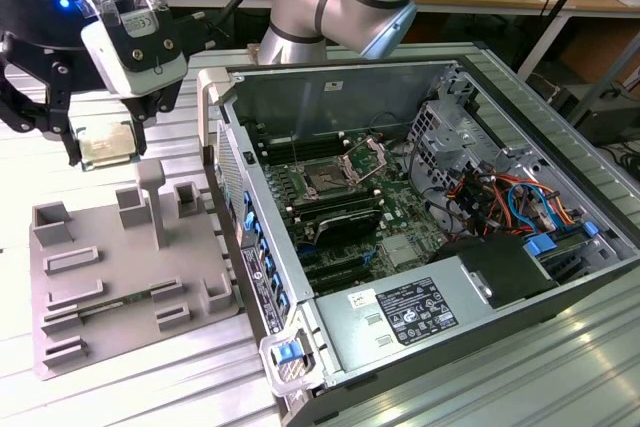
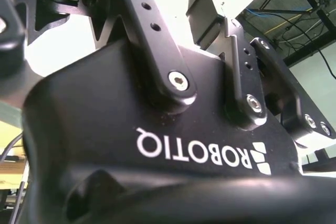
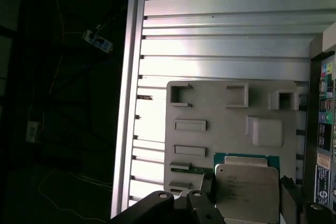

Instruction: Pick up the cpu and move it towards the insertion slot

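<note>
My gripper (image 1: 108, 139) hangs at the exterior view's left, shut on the cpu (image 1: 104, 146), a flat square chip with a silvery top held level between the black fingers (image 1: 70, 132). It hovers well above the grey plastic fixture (image 1: 110, 267). In the first wrist view the cpu (image 3: 247, 184) sits in the gripper (image 3: 247, 203), over the fixture (image 3: 210, 108). The insertion slot (image 1: 325, 183), a small square socket with a dark centre and a raised metal bracket, lies on the motherboard inside the open computer case, well toward the exterior view's right of the gripper.
The open case's near wall (image 1: 235, 197) stands between the fixture and the motherboard. Long black memory slots (image 1: 335, 215), a power supply (image 1: 410, 312) and bundled cables (image 1: 490, 197) fill the case. The slatted aluminium table (image 1: 150, 392) ends at an edge (image 3: 131, 103).
</note>
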`<state>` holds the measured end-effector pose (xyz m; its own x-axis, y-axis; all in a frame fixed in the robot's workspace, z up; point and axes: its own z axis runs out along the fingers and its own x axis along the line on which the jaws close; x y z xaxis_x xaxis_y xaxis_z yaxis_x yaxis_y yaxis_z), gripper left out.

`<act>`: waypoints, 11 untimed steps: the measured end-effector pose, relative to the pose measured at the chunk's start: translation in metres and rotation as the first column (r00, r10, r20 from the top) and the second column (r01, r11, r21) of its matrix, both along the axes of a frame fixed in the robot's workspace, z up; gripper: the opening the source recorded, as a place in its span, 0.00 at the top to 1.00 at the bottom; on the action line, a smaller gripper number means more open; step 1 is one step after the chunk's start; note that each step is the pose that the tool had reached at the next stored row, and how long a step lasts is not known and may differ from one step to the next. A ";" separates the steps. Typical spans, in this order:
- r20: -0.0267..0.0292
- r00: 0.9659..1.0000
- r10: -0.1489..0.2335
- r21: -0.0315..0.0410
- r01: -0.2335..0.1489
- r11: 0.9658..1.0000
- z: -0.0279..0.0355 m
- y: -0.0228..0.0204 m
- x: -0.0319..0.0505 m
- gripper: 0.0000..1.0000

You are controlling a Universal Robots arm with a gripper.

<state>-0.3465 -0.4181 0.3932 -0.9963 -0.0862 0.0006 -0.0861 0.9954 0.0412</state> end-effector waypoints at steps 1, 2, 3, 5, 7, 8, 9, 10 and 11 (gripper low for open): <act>0.000 1.000 0.000 0.000 0.000 1.000 0.0000 0.0000 0.0012 0.45; 0.000 1.000 0.000 0.000 0.000 1.000 0.0000 0.0000 0.0018 0.45; 0.000 1.000 0.000 0.000 0.000 1.000 0.0000 0.0000 0.0024 0.45; 0.000 1.000 0.000 0.000 0.000 1.000 0.0000 0.0000 0.0048 0.45; 0.000 1.000 0.000 0.000 0.000 1.000 0.0000 0.0000 0.0067 0.45; 0.000 1.000 0.000 0.000 0.000 1.000 0.0000 0.0000 0.0074 0.45; 0.000 1.000 0.000 0.000 0.000 1.000 0.0000 0.0000 0.0080 0.45; 0.000 1.000 0.000 0.000 0.000 1.000 0.0000 0.0000 0.0089 0.45; 0.000 1.000 0.000 0.000 0.000 1.000 0.0000 0.0000 0.0097 0.45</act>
